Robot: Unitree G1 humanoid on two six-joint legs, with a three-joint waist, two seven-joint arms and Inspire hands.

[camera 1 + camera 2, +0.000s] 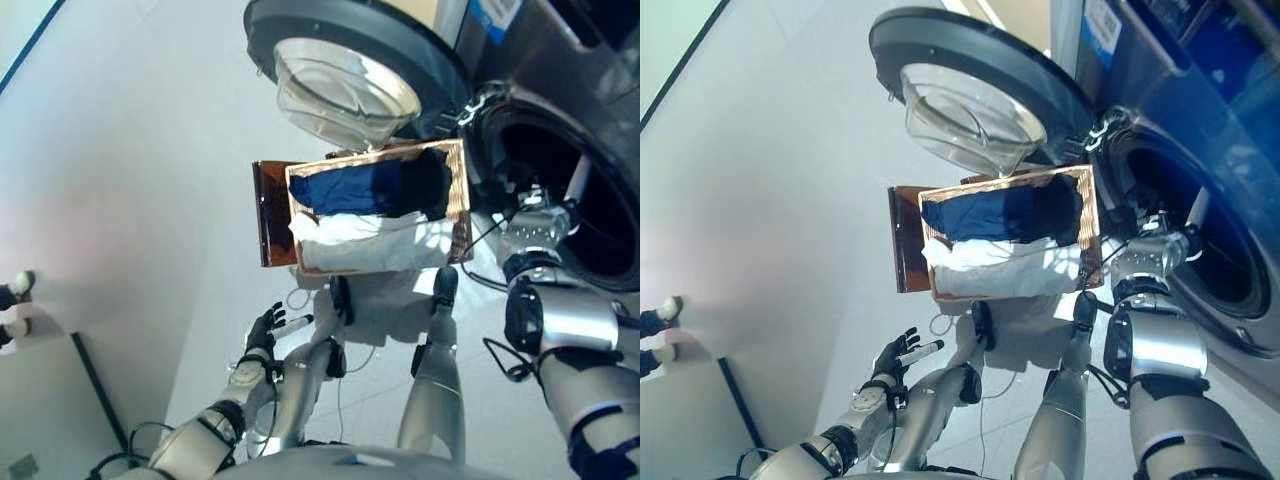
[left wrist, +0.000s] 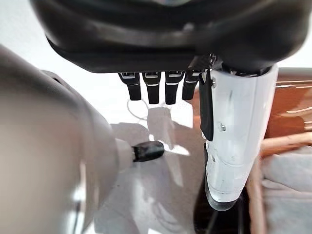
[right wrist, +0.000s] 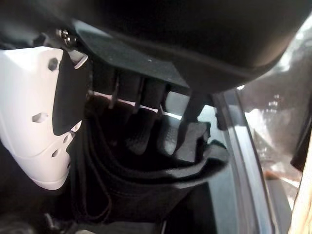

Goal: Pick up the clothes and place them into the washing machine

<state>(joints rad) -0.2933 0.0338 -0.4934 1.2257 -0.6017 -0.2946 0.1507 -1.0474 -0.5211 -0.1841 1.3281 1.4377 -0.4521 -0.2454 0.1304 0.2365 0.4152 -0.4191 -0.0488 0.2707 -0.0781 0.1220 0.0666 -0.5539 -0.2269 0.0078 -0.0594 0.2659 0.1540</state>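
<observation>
My right hand (image 3: 141,131) has its fingers (image 3: 168,139) curled round a dark, soft folded garment (image 3: 161,170), bunched under them at the mouth of the grey front-loading washing machine (image 1: 1200,200); it looks limp and light, so I'd keep the grip on the bunched fold. More clothes, a navy cloth (image 1: 350,188) and a white cloth (image 1: 380,245), lie well short of those fingers in the woven brown rectangular basket (image 1: 462,190). Left hand (image 1: 262,330) hangs relaxed and empty, fingers straight.

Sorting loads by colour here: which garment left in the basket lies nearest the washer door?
The dark blue garment, on the basket's side by the open door; the white one lies nearer the robot.
</observation>
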